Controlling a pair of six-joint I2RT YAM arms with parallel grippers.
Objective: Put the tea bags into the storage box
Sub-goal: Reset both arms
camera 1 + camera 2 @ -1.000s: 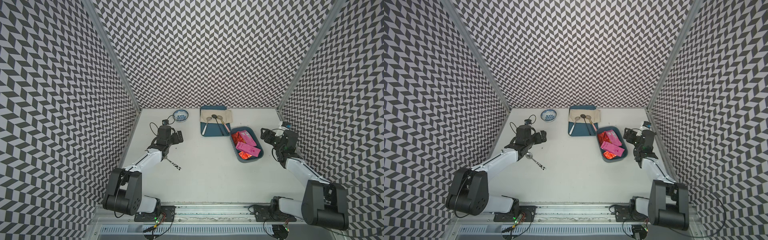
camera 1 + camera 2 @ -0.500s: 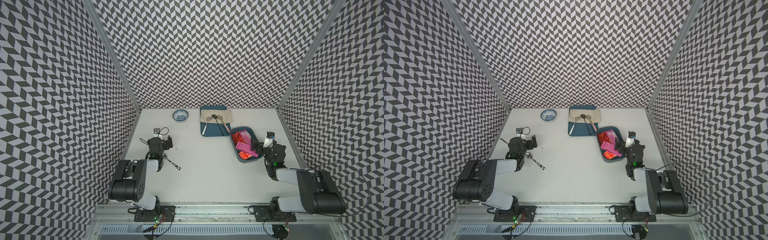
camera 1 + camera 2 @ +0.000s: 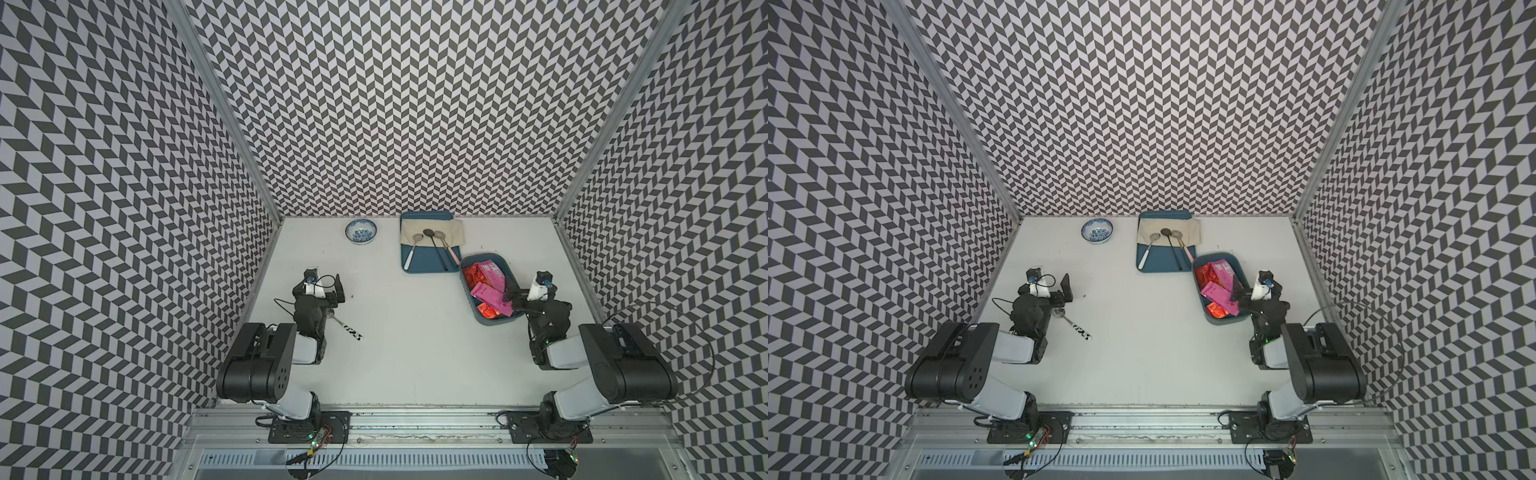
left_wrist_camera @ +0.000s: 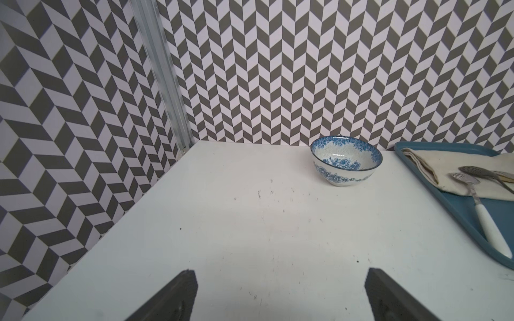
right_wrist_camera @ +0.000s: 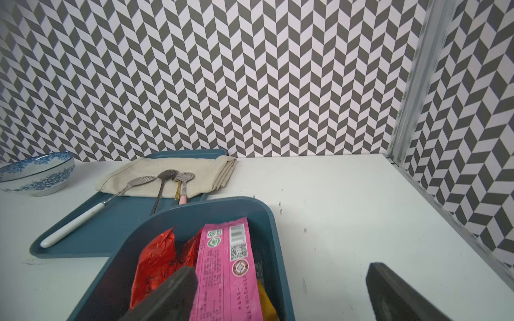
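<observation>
The storage box point(image 3: 494, 322), a deep teal tub, stands right of the table's middle in both top views point(image 3: 1223, 322). Inside lie the tea bags: pink sachets point(image 3: 490, 297), crinkly red ones point(image 3: 471, 274), and in the right wrist view a pink one point(image 5: 225, 264), a red one point(image 5: 155, 258) and a yellow-orange one point(image 5: 267, 303). My right gripper point(image 3: 525, 291) point(image 5: 280, 269) is open and empty at the box's near right side. One finger hangs over the bags, the other over bare table. My left gripper point(image 3: 324, 289) point(image 4: 281, 273) is open over bare table at the left.
A flat blue tray point(image 3: 428, 262) with beige cloth and three spoons sits behind the box, touching it. A blue-patterned bowl point(image 3: 360, 231) stands at the back. A spoon with a patterned handle point(image 3: 347, 328) lies beside the left arm. Patterned walls close three sides.
Both arms have drawn back toward the front and folded up. The right gripper opened wider and now hangs at the box's near end.
</observation>
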